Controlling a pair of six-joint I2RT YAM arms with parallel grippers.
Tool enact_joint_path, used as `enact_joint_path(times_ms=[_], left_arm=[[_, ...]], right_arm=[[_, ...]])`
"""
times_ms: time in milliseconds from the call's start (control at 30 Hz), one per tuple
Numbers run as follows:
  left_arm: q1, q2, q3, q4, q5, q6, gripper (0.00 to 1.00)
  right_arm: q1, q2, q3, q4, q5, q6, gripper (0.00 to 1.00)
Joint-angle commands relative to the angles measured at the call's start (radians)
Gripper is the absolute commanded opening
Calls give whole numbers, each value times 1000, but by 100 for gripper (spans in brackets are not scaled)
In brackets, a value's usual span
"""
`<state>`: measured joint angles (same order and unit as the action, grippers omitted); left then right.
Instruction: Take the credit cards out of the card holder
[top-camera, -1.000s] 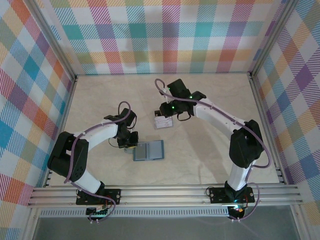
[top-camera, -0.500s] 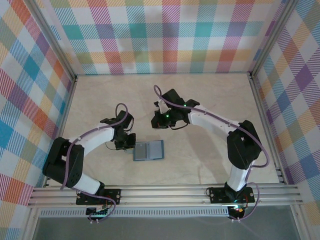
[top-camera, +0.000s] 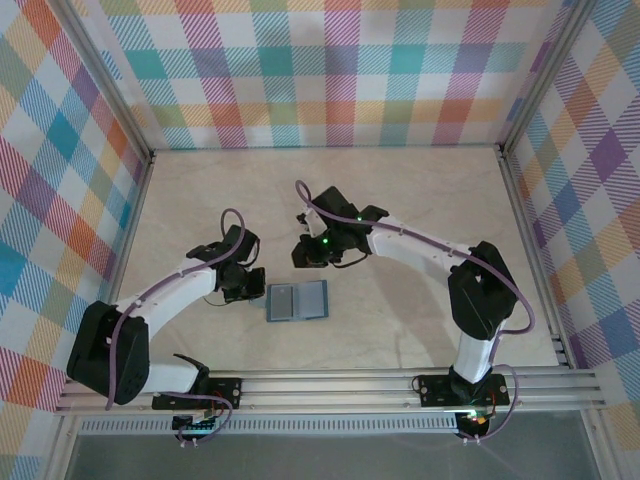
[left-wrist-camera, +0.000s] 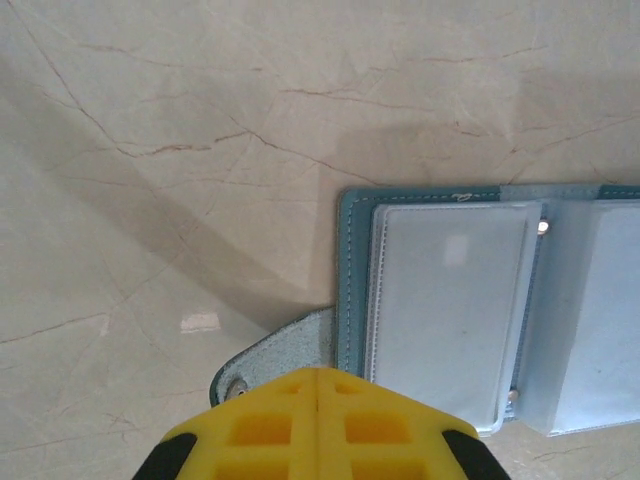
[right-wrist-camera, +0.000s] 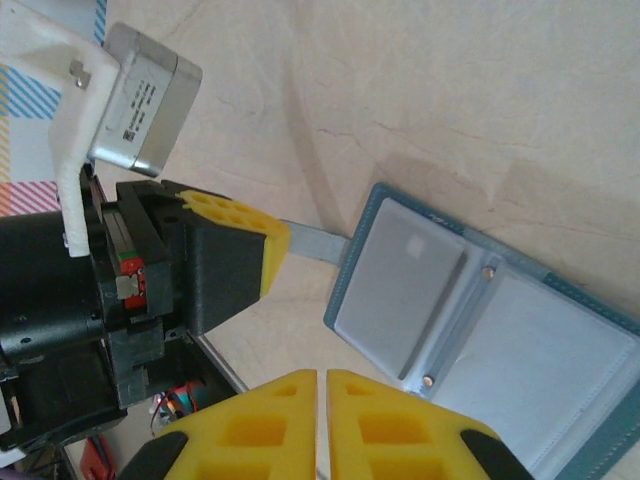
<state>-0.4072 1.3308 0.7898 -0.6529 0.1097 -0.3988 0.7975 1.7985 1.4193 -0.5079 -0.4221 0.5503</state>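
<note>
The card holder (top-camera: 297, 301) lies open and flat on the table, teal with clear inner pockets (left-wrist-camera: 450, 300). My left gripper (top-camera: 255, 287) is shut just left of it. Its yellow tips (left-wrist-camera: 318, 372) meet flush over the holder's side tab (left-wrist-camera: 285, 350). My right gripper (top-camera: 303, 255) hovers just beyond the holder's far left corner. Its jaws (right-wrist-camera: 322, 378) are slightly open with nothing seen between them. The right wrist view looks down on the holder (right-wrist-camera: 480, 330), the tab (right-wrist-camera: 315, 243) and the left fingertip (right-wrist-camera: 270, 250). The credit cards are hidden.
Aluminium rails (top-camera: 330, 385) run along the near edge by the arm bases. Plaid walls (top-camera: 60, 200) enclose the beige marble-patterned table (top-camera: 420, 200) on three sides. The right forearm (top-camera: 420, 245) stretches across the middle right.
My right gripper has swung left and nearer, toward the holder, and its arm now covers the spot where the cards lay. The left arm has stretched out lower, its tips staying by the tab.
</note>
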Motion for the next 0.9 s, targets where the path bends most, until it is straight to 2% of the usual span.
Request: enact_joint_path(times_ms=[0,400,733,867], left_arm=[[14,-12,15,-41,-33,7,5],[13,59,39,18,36,-9,1],[16,184,95,14,115,-21,0],[16,177,81,19,130,-25,0]], right_arm=[[8,-2,13,37,-21,26,13],[22,41,-16,102,-58,61,13],[23,99,-17,114,-73,92,13],[24,118,-12,130,-84,119,13]])
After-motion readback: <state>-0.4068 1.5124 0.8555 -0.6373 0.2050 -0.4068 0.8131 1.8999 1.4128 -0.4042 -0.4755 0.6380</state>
